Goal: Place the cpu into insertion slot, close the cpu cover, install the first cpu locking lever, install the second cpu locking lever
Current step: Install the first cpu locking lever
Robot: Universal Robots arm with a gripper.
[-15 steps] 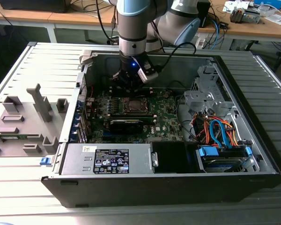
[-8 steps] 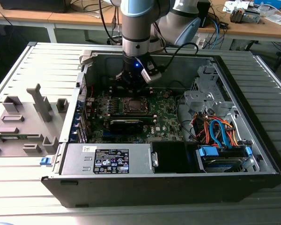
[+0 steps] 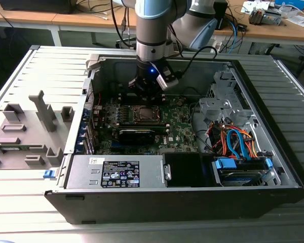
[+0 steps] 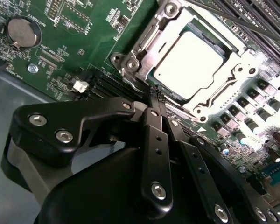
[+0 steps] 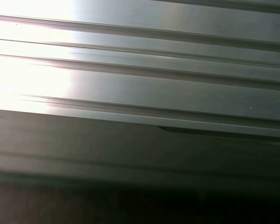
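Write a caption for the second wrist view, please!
Shut gripper beside the cpu seated under its closed cpu cover.

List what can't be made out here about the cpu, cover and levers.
- Lever latching: in the second wrist view the gripper blocks the near edge of the cover.
- cpu: its top is glared white there, so seating is unclear.
- Exterior view: the slot is too small, with the arm above it.

Below my tool the green motherboard [image 3: 142, 129] is lying inside the open computer case [image 3: 273, 152]; a coin battery [image 4: 23, 31] is sitting off to one side, orange and blue cables [image 3: 235, 142] are bunching further off.
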